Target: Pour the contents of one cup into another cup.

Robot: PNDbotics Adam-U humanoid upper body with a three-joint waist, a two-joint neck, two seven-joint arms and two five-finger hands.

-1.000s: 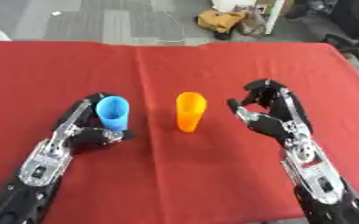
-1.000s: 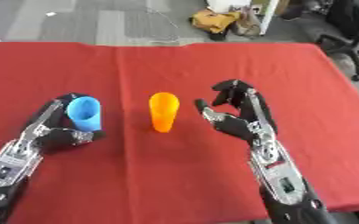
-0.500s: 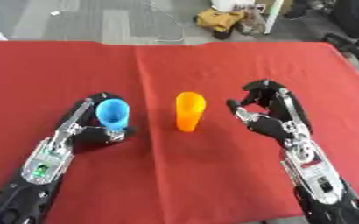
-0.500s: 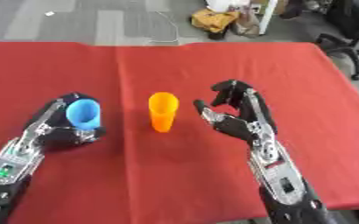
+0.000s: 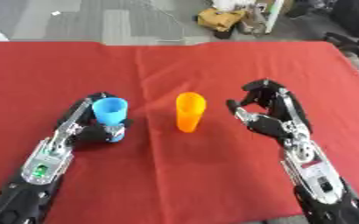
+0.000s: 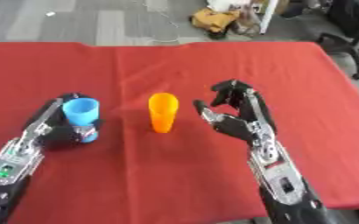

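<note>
Red cloth covers the table (image 5: 175,183) from edge to edge, and two cups stand on it. At left of centre the blue cup (image 5: 110,111) is in the grasp of the robot's left hand (image 5: 87,129), whose arm comes up from the lower left corner; the fingers curl round the cup's lower part and the open mouth tips slightly toward the camera. Whether its base touches the cloth cannot be told. What the cup holds cannot be made out.

Near the middle of the frame the orange cup (image 5: 189,111) stands upright on the cloth, apart from both hands. It is narrower at the base than at the rim.

Right of it, the right hand (image 6: 240,120) hovers beside the orange cup without touching it. Its palm faces the cup, the fingers curled into a half-closed C, the thumb pointing toward the cup. Its arm runs down to the lower right corner.

Beyond the table's far edge lies grey floor (image 5: 98,22) with a yellowish bag (image 5: 217,17) at upper centre.
</note>
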